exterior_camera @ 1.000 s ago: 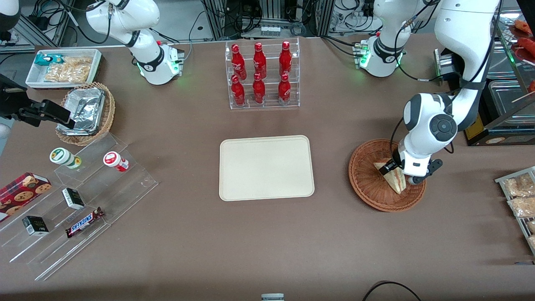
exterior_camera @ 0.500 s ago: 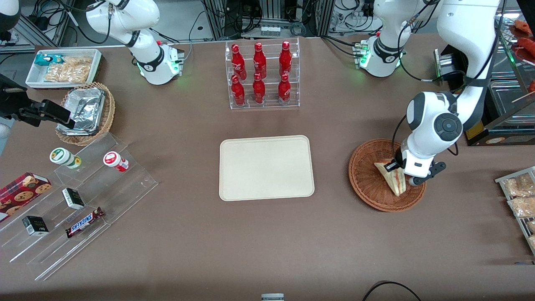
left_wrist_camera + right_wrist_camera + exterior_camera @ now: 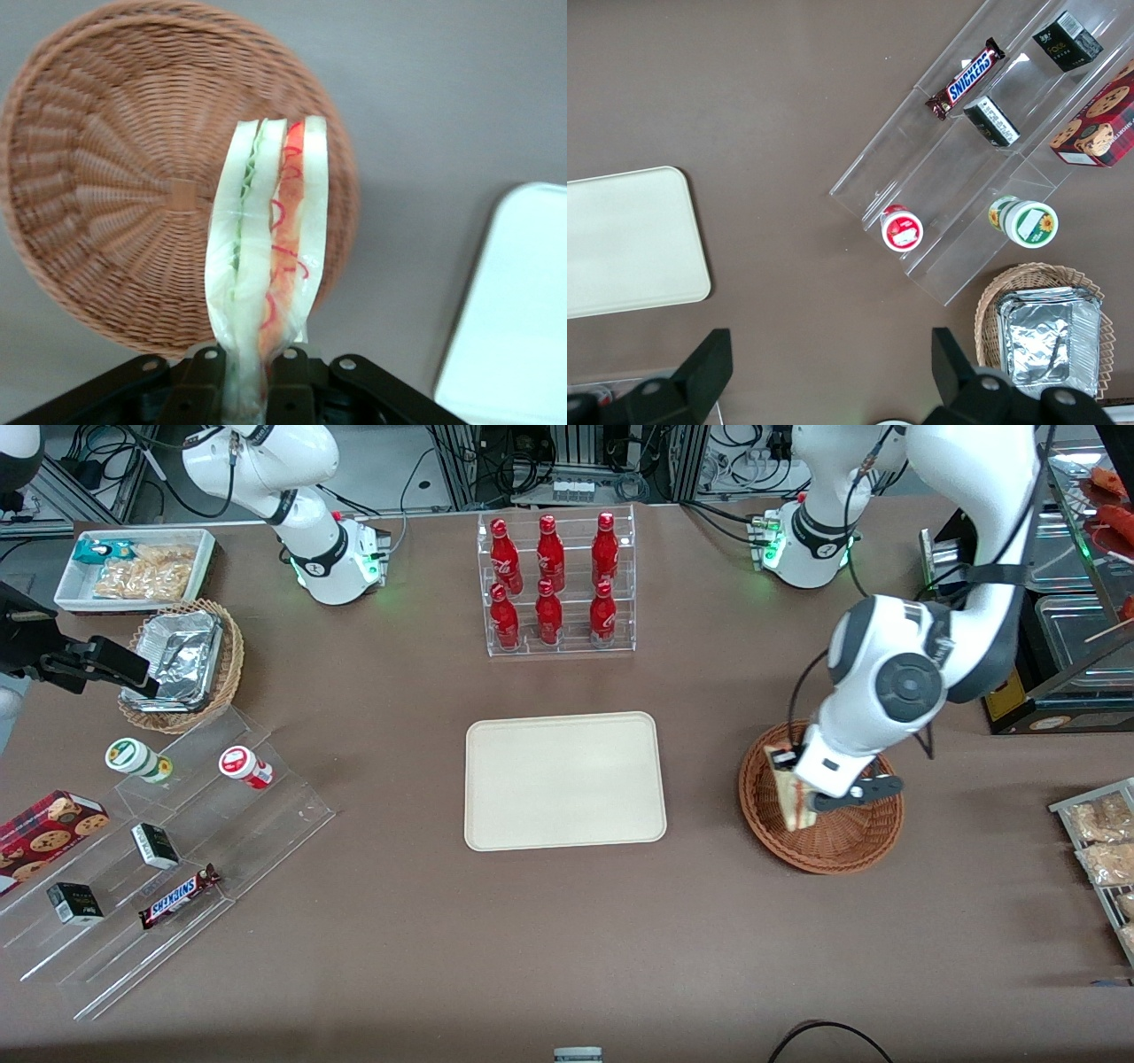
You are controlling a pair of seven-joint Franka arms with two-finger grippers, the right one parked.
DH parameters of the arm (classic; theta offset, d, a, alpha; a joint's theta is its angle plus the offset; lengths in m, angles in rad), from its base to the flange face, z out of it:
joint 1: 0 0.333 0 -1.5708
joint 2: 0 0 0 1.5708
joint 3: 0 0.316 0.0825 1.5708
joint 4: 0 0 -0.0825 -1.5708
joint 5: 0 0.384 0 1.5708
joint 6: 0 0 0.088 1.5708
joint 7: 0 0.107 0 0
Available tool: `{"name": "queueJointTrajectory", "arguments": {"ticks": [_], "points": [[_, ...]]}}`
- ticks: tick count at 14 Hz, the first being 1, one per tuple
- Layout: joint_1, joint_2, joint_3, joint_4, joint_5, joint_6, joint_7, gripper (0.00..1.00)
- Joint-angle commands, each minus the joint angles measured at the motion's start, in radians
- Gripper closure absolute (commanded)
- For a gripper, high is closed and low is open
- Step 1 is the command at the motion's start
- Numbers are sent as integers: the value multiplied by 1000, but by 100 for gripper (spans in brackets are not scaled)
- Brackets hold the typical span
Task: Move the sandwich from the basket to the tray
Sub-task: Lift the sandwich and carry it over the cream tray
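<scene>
The gripper [image 3: 791, 784] is seen over the basket [image 3: 842, 846], toward the working arm's end of the worktop; its fingers [image 3: 288, 376] are clamped on the sandwich [image 3: 266, 266]. One sandwich is held on edge, lifted clear of the weave, its red, orange and green layers showing along the cut face. One basket lies under it with nothing else in it. One tray [image 3: 564, 779] is set at mid-table, well apart from the basket, with bare brown worktop between the two. A clear rack of six red bottles [image 3: 549, 584] is placed nearer the table's back edge than the tray. Toward the parked arm's end are noted one tan wicker basket with a foil container [image 3: 182, 664], one white bin of snack packets [image 3: 133, 568], and a clear stepped stand [image 3: 177, 850] carrying two small jars, two dark boxes and one Snickers bar [image 3: 180, 895].
</scene>
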Motion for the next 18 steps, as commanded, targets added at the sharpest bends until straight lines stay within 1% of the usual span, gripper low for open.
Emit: {"name": "queueJointTrajectory", "arguments": {"ticks": [1, 5, 10, 14, 18], "points": [[-108, 89, 8, 90, -10, -23, -50, 95], [-224, 184, 6, 174, -18, -9, -151, 95], [-340, 324, 5, 346, -130, 3, -204, 95], [-435, 404, 6, 389, -125, 110, -305, 95], [-486, 479, 11, 479, -116, 121, -383, 95]]}}
